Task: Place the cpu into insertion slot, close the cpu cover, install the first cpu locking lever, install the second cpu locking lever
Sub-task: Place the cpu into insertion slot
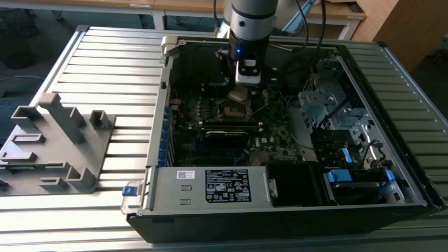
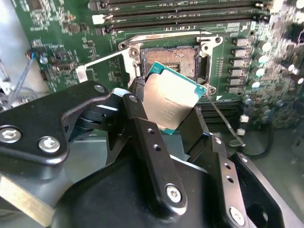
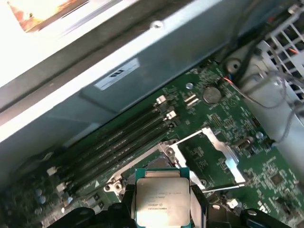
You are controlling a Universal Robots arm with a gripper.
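Gripper (image 2: 167,113): clenched on the cpu (image 2: 173,102), with fingers (image 2: 137,107) on two opposite edges.
Cpu orientation: square, no long axis evident; the grey metal top is turned toward both wrist cameras.
Cpu position: held above the insertion slot (image 2: 175,59), not seated.
Insertion slot: contact field exposed.
Cpu cover (image 3: 225,154): swung open, standing beside the slot.
Computer case (image 1: 157,115): lid off, holding the green motherboard (image 1: 276,149); the case rests on the slatted table (image 1: 105,68).
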